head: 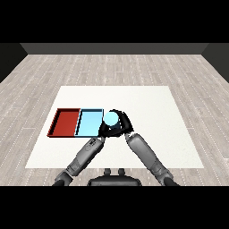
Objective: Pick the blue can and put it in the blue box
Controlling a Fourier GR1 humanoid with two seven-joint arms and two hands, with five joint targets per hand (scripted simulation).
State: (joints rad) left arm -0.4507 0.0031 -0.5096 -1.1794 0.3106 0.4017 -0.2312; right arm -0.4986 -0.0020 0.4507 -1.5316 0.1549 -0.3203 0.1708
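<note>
White rectangular table (147, 134) carrying shallow light blue rectangular tray (89, 123), with red tray (66, 122) alongside. Right hand (123, 121) curled round light blue cylindrical can (110, 118), held upright just beside blue tray's right edge, apparently for placing. Left hand (103, 130) near that edge; finger state indiscernible.

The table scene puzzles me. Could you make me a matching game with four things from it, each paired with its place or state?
Things:
1. red tray
2. light blue tray
3. blue can
4. right robot hand

Places or states:
A. curled round the can
B. farthest left on the table
C. held just right of the trays
D. between the red tray and the can

Pairs: 1-B, 2-D, 3-C, 4-A
</note>
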